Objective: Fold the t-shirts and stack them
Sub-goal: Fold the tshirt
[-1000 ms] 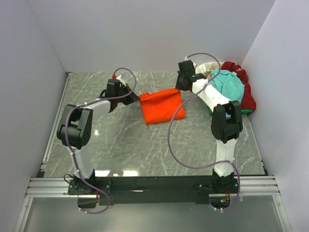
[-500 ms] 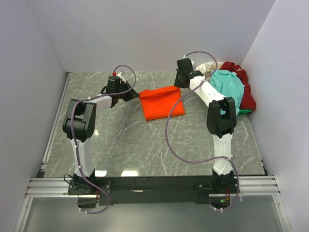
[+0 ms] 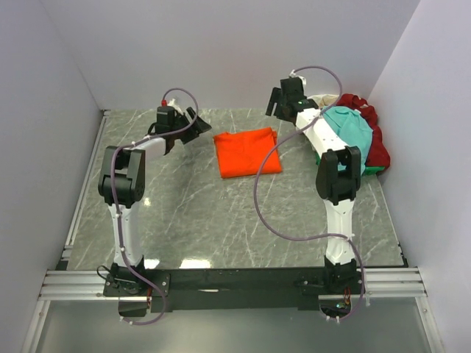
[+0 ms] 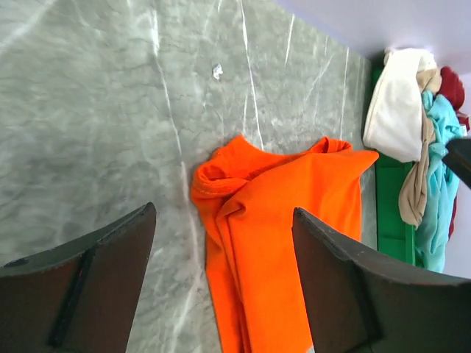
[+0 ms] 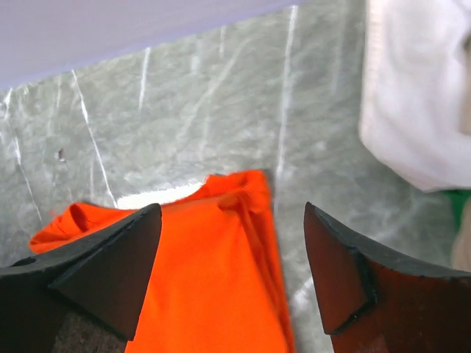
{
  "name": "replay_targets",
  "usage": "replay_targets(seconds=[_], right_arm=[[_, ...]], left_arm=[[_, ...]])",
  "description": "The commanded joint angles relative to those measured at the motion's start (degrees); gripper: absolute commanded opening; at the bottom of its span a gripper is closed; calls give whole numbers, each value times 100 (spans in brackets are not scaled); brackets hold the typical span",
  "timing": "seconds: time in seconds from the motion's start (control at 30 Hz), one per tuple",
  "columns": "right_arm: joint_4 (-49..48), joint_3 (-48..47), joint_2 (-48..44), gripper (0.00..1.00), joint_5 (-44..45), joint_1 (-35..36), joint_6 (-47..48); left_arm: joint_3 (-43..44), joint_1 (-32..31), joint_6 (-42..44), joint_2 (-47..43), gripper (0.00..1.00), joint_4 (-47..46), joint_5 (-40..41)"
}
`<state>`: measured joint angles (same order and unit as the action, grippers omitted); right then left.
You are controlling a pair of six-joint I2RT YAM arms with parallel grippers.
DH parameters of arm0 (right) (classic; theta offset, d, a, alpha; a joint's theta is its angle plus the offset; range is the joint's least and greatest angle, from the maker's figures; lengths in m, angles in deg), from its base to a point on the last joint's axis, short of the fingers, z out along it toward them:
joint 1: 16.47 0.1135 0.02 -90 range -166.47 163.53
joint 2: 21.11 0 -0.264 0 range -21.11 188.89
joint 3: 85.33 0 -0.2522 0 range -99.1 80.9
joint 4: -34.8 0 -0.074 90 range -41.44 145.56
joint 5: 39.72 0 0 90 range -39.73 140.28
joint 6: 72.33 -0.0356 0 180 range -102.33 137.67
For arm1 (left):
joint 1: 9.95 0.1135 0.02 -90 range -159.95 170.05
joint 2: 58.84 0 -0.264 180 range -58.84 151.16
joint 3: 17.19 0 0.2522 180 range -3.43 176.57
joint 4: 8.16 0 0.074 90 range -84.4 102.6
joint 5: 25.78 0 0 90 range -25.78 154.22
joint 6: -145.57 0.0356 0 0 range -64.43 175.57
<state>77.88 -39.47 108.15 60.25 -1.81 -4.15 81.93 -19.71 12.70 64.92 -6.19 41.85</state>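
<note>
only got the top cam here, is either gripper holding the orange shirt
Observer: No. In the left wrist view the left gripper has its jaws spread wide, and the orange t-shirt lies on the table below them, untouched.
Operator: and the right one
Observer: The right wrist view shows the right gripper wide open too, with nothing between its jaws, only the shirt's far edge on the table below.
Operator: is the fold tidy
Observer: Not quite. The left wrist view shows one corner of the shirt bunched up, with its hem rolled over.
</note>
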Motion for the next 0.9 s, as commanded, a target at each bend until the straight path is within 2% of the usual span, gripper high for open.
replay_targets(seconds=[0.0,0.13,0.3,0.43,0.67,0.87], right_arm=[[-610,758,-944,85,-74,-7,134],[-1208,2374,-1954,84,-399,20,74],[-1569,3467,-2614,81,-760,239,-15],[-1807,4135,-2966,81,-971,476,-76],[-1930,4233,-2581,79,-1305,670,-103],[-1913,3978,-2062,78,-1533,705,-138]], left_arm=[[-430,-26,77,-590,80,-368,93],[-1169,-52,104,-862,80,-683,-161],[-1890,-140,86,-968,79,-1342,-531],[-1979,-210,16,-793,79,-1658,-996],[-2182,-342,-257,-591,79,-2125,-1296],[-1831,-527,-64,-433,80,-1511,-875]])
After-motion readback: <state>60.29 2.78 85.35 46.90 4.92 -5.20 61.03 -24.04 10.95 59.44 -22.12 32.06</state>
